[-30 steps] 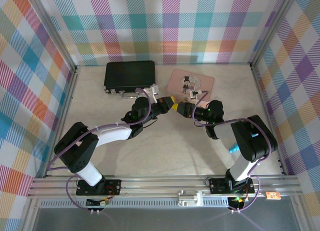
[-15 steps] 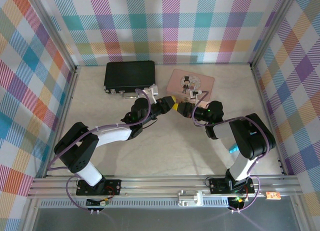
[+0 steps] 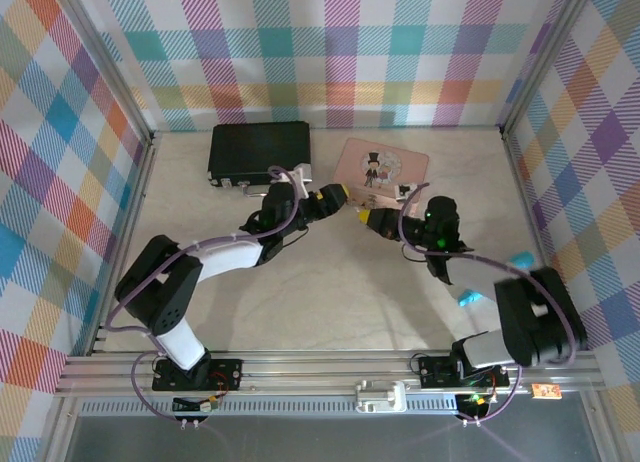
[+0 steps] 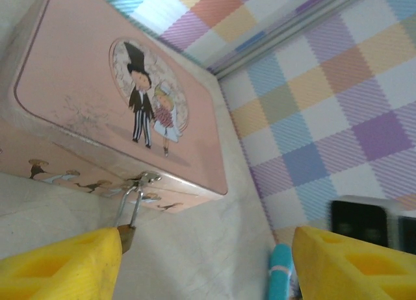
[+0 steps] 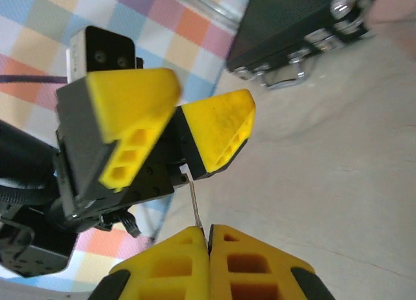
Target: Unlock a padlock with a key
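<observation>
The right gripper [image 5: 209, 234] was pinched together on the key [image 5: 194, 202], a thin silvery sliver standing up from its fingertips. The left gripper [image 4: 208, 249] stood apart and empty. The padlock [image 4: 127, 237] hung by its shackle from the front hasp of the pink tin [image 4: 97, 86], just above the tabletop [image 4: 195, 209]. The key looked light, stiff and probably slippery, best gripped at its bow. The dangling padlock would likely swing unless its brass body was steadied.

- One pink tin [image 3: 380, 164] with a picture on its lid.
- One black case [image 3: 258, 149].
- One brass padlock [image 4: 128, 236].
- One thin silvery key [image 5: 194, 206].
- One turquoise roll.
- Two yellow-fingered grippers: left gripper [image 3: 338, 195], right gripper [image 3: 368, 218].
</observation>
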{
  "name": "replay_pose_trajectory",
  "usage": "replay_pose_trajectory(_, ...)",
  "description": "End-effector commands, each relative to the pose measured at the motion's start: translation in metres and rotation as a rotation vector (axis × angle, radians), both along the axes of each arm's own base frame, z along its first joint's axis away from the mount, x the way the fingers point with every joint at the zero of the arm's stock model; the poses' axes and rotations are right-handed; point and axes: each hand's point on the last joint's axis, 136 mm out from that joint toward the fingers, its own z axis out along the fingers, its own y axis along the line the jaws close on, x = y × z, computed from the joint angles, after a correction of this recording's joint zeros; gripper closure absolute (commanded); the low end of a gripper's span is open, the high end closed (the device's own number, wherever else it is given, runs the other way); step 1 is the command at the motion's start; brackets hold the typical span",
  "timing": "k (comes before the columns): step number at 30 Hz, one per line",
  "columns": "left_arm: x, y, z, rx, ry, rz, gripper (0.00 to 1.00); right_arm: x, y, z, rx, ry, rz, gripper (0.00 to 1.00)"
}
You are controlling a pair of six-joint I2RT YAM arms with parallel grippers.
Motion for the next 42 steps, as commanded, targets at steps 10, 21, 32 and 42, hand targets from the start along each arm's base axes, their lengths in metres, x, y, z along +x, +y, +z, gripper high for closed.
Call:
replay_pose_trajectory(10, -0.005, -0.065, -0.108, 0.325, 0.109, -0.128, 0.31, -0.021, -0.091, -0.035, -0.533, 0.079, -0.217, 1.00)
replay_pose_trajectory(21, 0.017, -0.091, -0.153, 0.505, 0.098, -0.141, 0.30, -0.035, -0.101, -0.018, -0.503, 0.004, -0.242, 1.00)
replay_pose_trajectory(32, 0.027, -0.102, -0.186, 0.541, 0.108, -0.158, 0.51, -0.035, -0.099, -0.020, -0.467, 0.015, -0.243, 1.00)
replay_pose_trajectory(42, 0.028, -0.106, -0.206, 0.448, 0.153, -0.140, 0.76, -0.036, -0.101, -0.034, -0.460, 0.070, -0.239, 1.00)
